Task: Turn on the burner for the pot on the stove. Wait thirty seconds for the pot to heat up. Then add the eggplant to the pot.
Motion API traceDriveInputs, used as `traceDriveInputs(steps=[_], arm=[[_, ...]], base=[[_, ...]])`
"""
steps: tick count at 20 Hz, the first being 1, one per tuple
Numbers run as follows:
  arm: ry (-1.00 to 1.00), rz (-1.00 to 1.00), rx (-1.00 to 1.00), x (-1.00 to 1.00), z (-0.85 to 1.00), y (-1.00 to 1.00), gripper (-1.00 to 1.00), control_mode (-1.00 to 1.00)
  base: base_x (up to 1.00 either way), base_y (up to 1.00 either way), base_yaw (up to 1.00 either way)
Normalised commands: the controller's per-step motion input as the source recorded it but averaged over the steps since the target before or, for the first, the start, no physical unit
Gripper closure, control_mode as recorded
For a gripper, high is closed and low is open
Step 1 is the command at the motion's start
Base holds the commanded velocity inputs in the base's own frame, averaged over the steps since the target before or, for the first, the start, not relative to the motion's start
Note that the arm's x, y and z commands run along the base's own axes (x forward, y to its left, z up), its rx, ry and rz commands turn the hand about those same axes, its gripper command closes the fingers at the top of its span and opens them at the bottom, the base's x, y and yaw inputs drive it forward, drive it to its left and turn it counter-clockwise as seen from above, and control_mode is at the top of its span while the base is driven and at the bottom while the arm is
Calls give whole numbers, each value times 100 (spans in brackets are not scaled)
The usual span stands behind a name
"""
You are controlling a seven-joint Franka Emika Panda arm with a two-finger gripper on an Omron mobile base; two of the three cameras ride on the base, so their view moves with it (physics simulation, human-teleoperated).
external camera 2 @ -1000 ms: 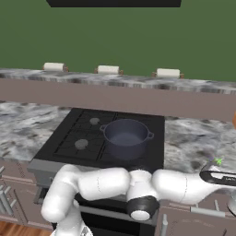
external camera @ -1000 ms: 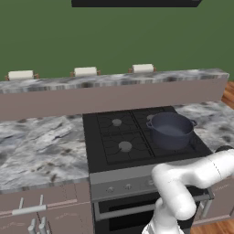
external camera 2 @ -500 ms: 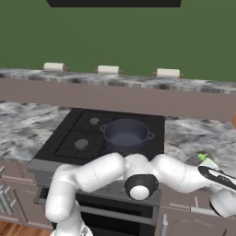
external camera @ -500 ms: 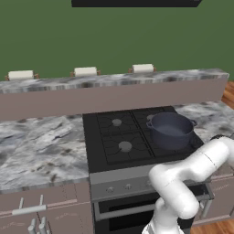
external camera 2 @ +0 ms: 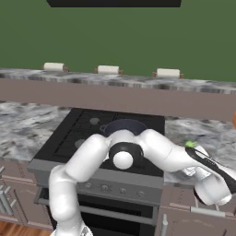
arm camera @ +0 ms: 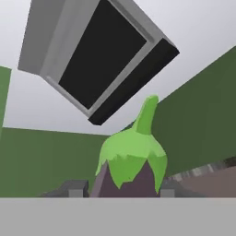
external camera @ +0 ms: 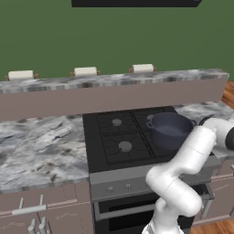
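Note:
The eggplant [arm camera: 138, 182], purple with a green cap and stem, sits between my gripper [arm camera: 122, 190]'s two fingertips, and the gripper is shut on it. In the right base view my gripper [external camera 2: 194, 151] hangs over the counter right of the stove [external camera 2: 76, 136], the eggplant's green stem [external camera 2: 190, 144] poking out of it. The dark blue-grey pot [external camera: 170, 130] stands on the stove's [external camera: 114, 144] right front burner. From the right base view, the pot [external camera 2: 120, 125] is partly hidden behind my arm. My forearm passes close by the pot's right side.
Marble counter [external camera: 41, 146] runs on both sides of the stove, with a raised ledge [external camera: 109, 82] behind carrying three white rolls. Small knobs [external camera 2: 105, 187] line the stove's grey front panel. A dark range hood [arm camera: 97, 60] hangs overhead.
My arm has swung upward. The forearm rose from low at the stove's front to beside the pot, carrying the eggplant along. The pot has stayed put.

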Motion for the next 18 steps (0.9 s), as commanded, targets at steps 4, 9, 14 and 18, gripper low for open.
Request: traceDriveInputs(steps=[4,9,14,18], arm=[[-10,0,0,0,43,11,100,-100],[-2,0,-4,0,79,91,100,-100],[16,0,-10,-6,90,68,100,-100],[47,0,-15,-16,41,46,100,-100]], base=[[0,0,0],[0,0,0],[0,0,0],[0,0,0]])
